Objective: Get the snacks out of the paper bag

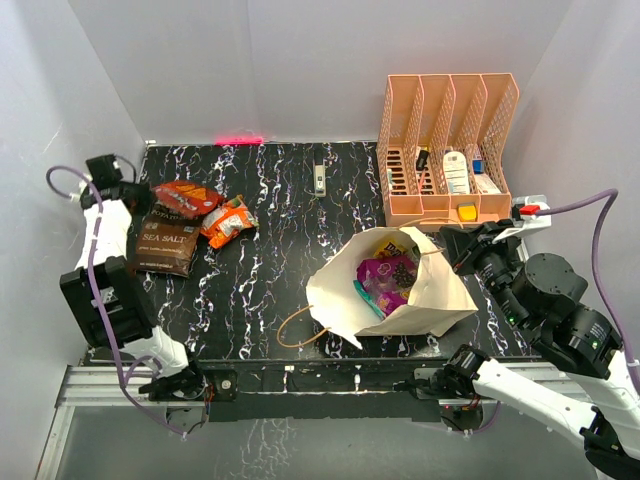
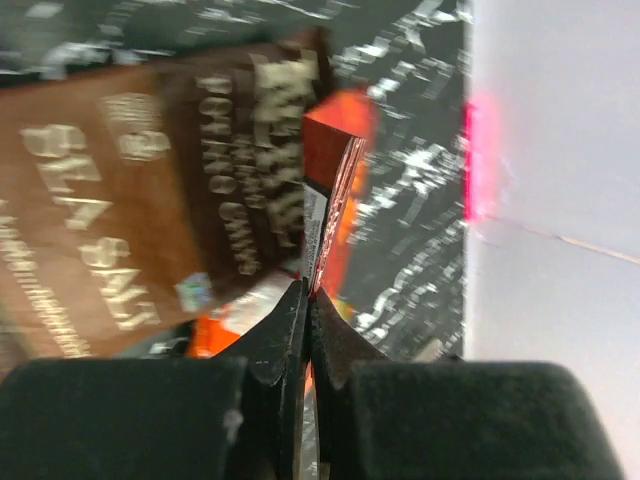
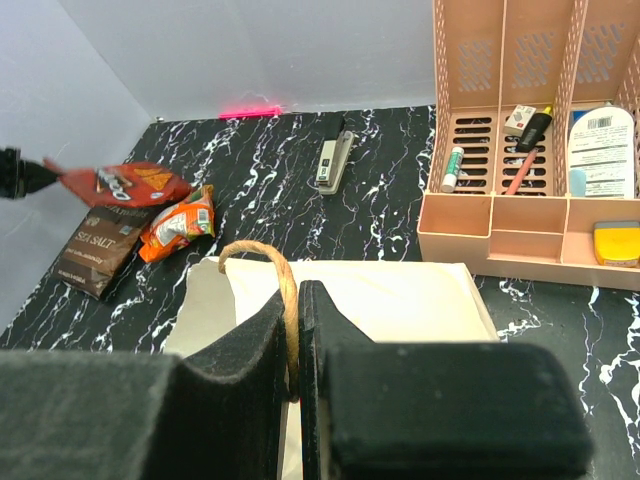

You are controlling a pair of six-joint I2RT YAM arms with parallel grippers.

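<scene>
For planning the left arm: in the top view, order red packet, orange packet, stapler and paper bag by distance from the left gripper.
1. Red packet, held in left gripper, far left.
2. Orange packet, just right of it.
3. Stapler, back centre.
4. Paper bag, right front.

A black, white-veined desk (image 1: 290, 215) is enclosed by plain pale walls (image 1: 300, 60) (left, back and right); a red glow (image 1: 240, 139) is seen along its far edge.

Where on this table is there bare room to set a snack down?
Bare marble lies between the orange packet and the paper bag, nearer than the stapler. Crowded: the far-left corner around the brown packet and gripped red packet, and between bag and organiser.
</scene>
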